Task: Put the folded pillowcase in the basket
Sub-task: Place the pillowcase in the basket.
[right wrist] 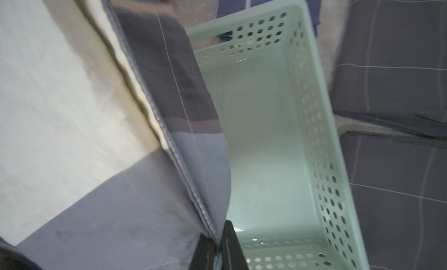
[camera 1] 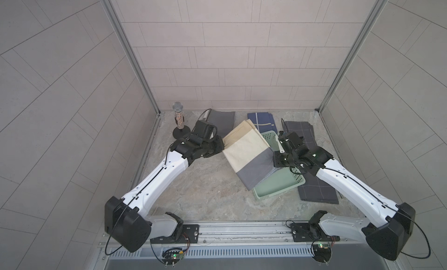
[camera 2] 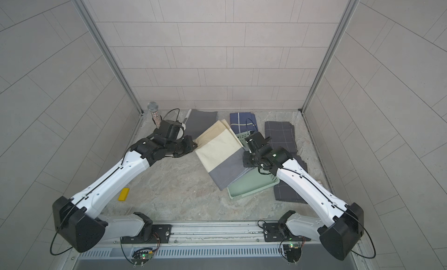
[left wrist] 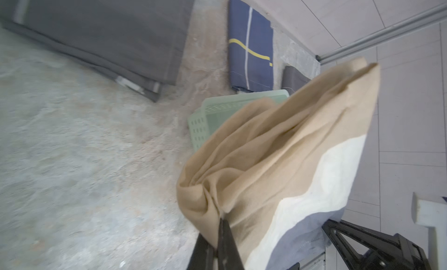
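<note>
The folded pillowcase (camera 1: 244, 150) (camera 2: 217, 148), tan and cream with a grey band, hangs stretched between both grippers above the table. Its right part overlaps the mint-green basket (camera 1: 275, 184) (camera 2: 251, 183). My left gripper (camera 1: 222, 145) (left wrist: 219, 223) is shut on the bunched tan edge of the pillowcase (left wrist: 278, 160). My right gripper (camera 1: 274, 160) (right wrist: 219, 235) is shut on the grey edge of the pillowcase (right wrist: 72, 111), right over the basket (right wrist: 266, 136), whose floor is bare. In the left wrist view a corner of the basket (left wrist: 210, 116) shows behind the cloth.
A microphone on a round stand (camera 1: 178, 119) is at the back left. Behind and right of the basket lie a plain dark grey cloth (camera 1: 223, 120), a navy cloth (camera 1: 261, 120) and dark checked cloths (camera 1: 300, 133) (camera 1: 316, 189). A yellow block (camera 2: 124, 194) lies under the left arm.
</note>
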Controlling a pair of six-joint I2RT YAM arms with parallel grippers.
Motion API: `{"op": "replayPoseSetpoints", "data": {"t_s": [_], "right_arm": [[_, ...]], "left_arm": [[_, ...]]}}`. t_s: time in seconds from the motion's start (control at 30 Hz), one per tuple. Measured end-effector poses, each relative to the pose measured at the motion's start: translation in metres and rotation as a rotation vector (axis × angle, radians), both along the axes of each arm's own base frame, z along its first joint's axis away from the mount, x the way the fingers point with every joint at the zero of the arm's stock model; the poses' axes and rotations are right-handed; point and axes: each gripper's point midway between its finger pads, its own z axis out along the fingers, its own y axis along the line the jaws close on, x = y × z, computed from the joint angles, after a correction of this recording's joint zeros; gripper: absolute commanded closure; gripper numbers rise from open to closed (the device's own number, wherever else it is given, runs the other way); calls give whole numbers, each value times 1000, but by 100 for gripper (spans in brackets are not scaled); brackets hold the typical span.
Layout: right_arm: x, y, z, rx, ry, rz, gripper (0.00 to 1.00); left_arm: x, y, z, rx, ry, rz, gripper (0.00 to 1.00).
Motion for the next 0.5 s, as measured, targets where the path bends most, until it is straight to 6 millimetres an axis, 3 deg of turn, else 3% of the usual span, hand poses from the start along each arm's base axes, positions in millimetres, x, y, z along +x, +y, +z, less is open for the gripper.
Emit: {"op": "replayPoseSetpoints", "data": {"t_s": [0.33, 0.5], "right_arm": [[-16, -41, -33, -34, 109, -74, 100], [-17, -59, -50, -41, 157, -124, 100]], "left_arm": [[33, -107, -39, -1, 26, -126, 100], [44, -123, -69, 24, 65, -141, 100]]}}
